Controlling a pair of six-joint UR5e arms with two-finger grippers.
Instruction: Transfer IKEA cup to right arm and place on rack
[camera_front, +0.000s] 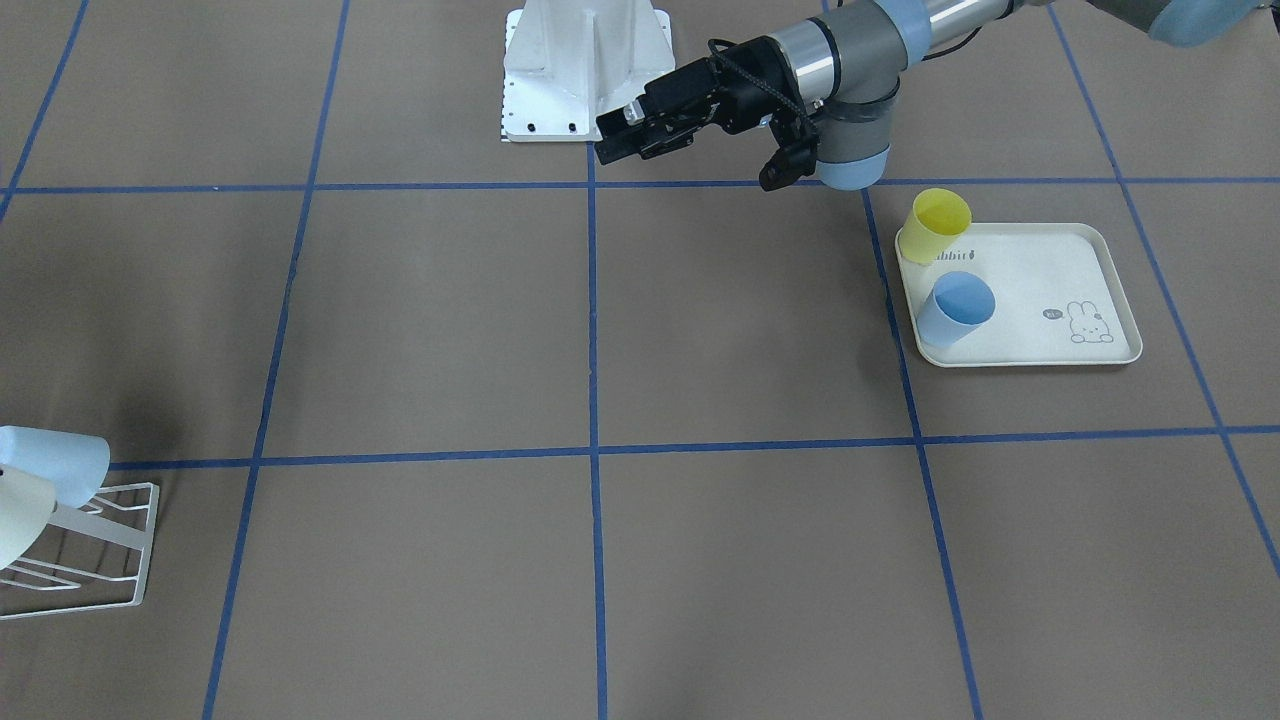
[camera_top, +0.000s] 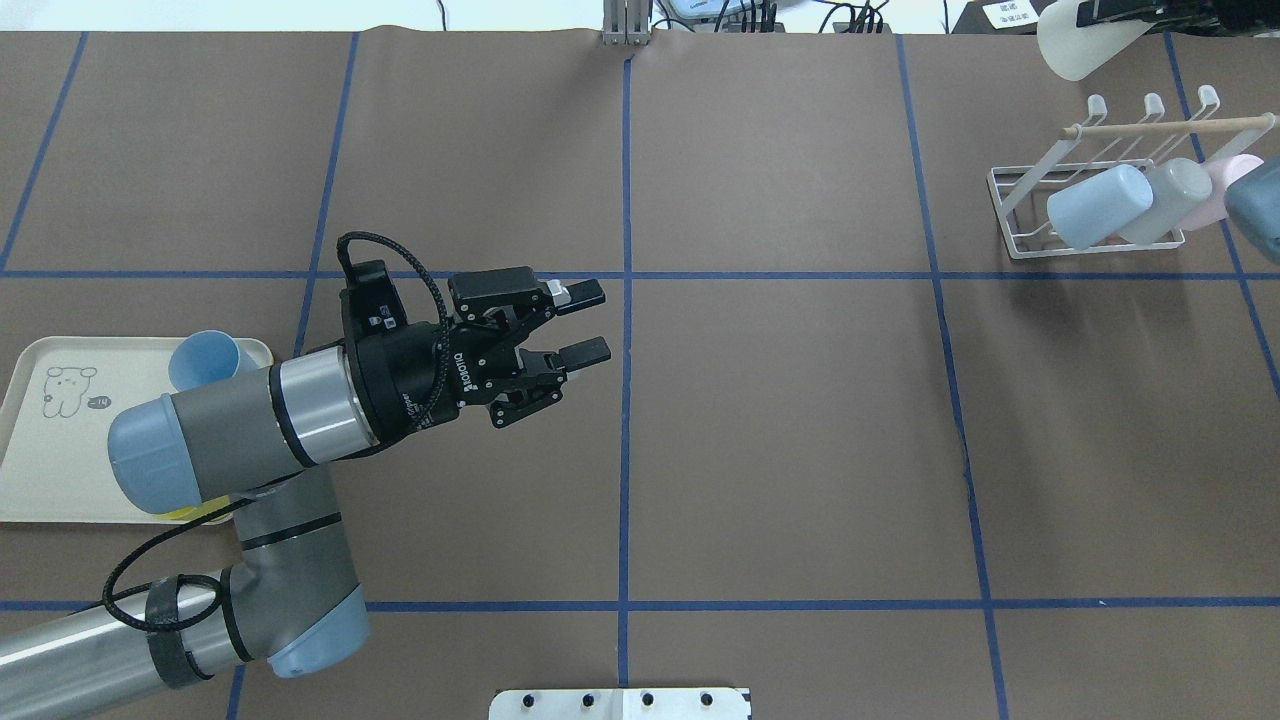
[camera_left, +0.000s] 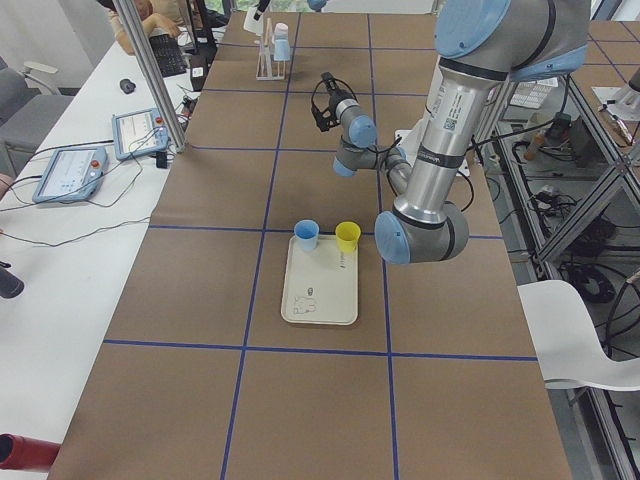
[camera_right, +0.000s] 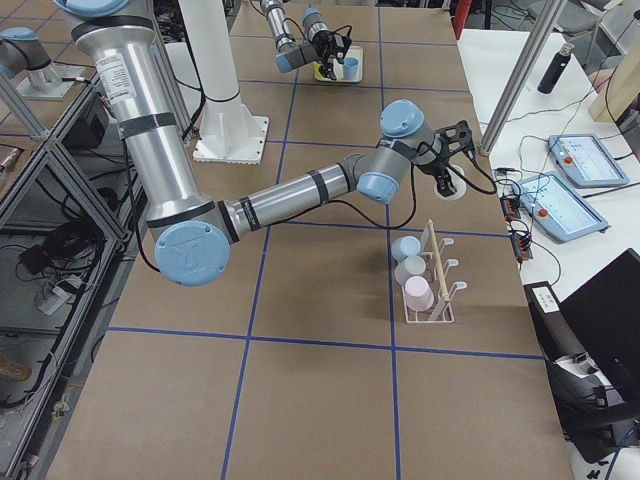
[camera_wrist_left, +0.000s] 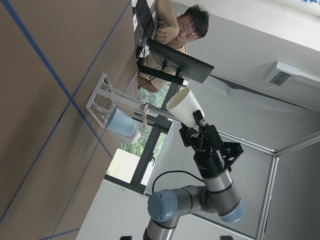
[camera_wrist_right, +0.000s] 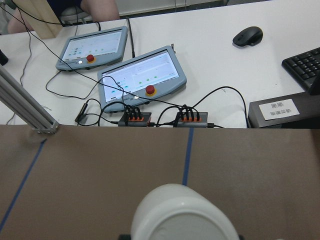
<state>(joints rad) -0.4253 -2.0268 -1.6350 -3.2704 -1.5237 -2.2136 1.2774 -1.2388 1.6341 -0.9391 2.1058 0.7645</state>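
1. Overhead exterior view showed a brown table (camera_top: 800, 450) ruled into large squares by blue tape lines (camera_top: 627, 450).
2. The right wrist view showed the white desk (camera_wrist_right: 200, 30) past the table's edge. On it were two control tablets (camera_wrist_right: 142, 75) with red buttons, a mouse (camera_wrist_right: 248, 36), a keyboard (camera_wrist_right: 302, 62) and a label (camera_wrist_right: 278, 109) too small to read.
3. The left wrist view showed the right tool (camera_wrist_left: 198, 121) side-on. It was clamped on the narrow end of the white cup (camera_wrist_left: 181, 106), held in the air near the rack (camera_wrist_left: 100, 97) without touching it. A person (camera_wrist_left: 172, 30) sat behind a monitor (camera_wrist_left: 175, 62).
4. From overhead, the left tool (camera_top: 590, 322) hung over the table's middle with its fingers spread wide and nothing between them. Its body read ROBOTIQ.
5. The rack carried a light blue cup (camera_top: 1100, 205), a grey cup (camera_top: 1165, 200) and a pink cup (camera_top: 1222, 190), all tipped over.
6. Only the front-facing view made the word "rabbit" legible on the cream tray (camera_front: 1040, 280), beside a rabbit drawing. A yellow cup (camera_front: 937, 225) and a blue cup (camera_front: 957, 308) stood there side by side.
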